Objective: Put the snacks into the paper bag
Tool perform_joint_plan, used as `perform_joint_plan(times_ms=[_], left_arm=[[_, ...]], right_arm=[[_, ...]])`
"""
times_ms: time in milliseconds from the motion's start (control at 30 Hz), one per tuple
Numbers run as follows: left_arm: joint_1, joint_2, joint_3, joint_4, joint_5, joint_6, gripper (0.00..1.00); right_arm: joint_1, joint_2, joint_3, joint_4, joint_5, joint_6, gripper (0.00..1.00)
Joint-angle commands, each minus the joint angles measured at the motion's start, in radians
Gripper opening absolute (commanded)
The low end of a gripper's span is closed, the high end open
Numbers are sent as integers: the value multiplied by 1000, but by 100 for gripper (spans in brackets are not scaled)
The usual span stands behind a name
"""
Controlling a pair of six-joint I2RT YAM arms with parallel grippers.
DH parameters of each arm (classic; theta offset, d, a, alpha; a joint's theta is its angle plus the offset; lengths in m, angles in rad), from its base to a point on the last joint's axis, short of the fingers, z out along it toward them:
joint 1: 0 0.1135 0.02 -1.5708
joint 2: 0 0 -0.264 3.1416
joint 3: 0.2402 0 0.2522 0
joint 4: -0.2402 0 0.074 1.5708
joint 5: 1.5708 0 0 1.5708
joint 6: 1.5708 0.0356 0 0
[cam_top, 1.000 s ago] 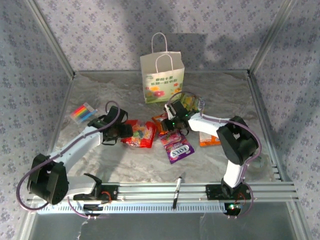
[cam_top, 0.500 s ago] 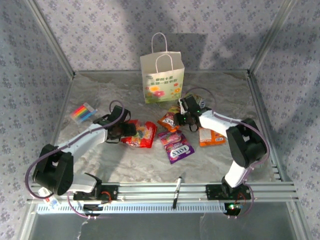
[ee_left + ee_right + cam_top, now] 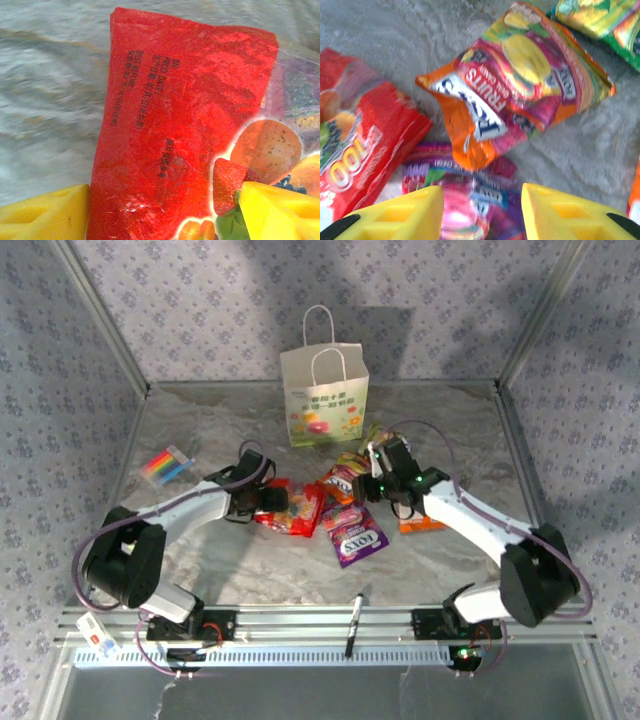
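Observation:
The paper bag [image 3: 324, 392] stands upright at the back centre. In front of it lie the snacks: a red packet [image 3: 299, 510], a purple packet [image 3: 356, 531], an orange-pink packet [image 3: 339, 481], an orange packet [image 3: 421, 521] and a yellow-green packet [image 3: 374, 439]. My left gripper [image 3: 268, 501] is open, its yellow fingertips [image 3: 45, 212] low, one at the red packet's edge and the other over its printed face. My right gripper [image 3: 378, 486] is open above the purple packet [image 3: 470, 200], with the orange-pink packet [image 3: 520, 80] just beyond its fingertips [image 3: 570, 215]. The yellow-green packet [image 3: 600, 20] lies further off.
A small rainbow-striped item [image 3: 165, 465] lies at the left of the marbled table [image 3: 450, 430]. A black pen [image 3: 355, 621] rests on the metal rail at the front edge. Patterned walls and metal frame posts close in the back and sides.
My left gripper has slid right onto the red packet. The right arm's elbow has swung out to the right, and its gripper has shifted right.

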Motion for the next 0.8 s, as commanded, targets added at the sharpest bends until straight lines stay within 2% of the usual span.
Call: perform_joint_plan(times_ms=[0,167,333,500,633,667,733,767], left_arm=[[-28,54,55,44,79,-5,78],[-57,117,113,82,79,-32,77],[-77,180,212,62,81,-20,77],[-82,108,321,-93,-49,59,79],[-68,52,459,-285,-61,161,81],[-68,44,492,-337,-73,188,81],[-61,26,539,-383,-87,239,81],[-53,16,562,-394,-81,272,81]], right_arm=[[1,-93,-50,-56,39,55,47],[-7,-204,-112,-79,57,62,48],[-37,-191,-119,-89,50,61,48],[-67,-192,-98,-86,64,62,50],[-91,-194,-82,-95,69,59,52],[-97,-194,-77,-97,74,60,54],[-102,-193,-66,-97,84,60,65],[-105,-191,-59,-97,85,59,67]])
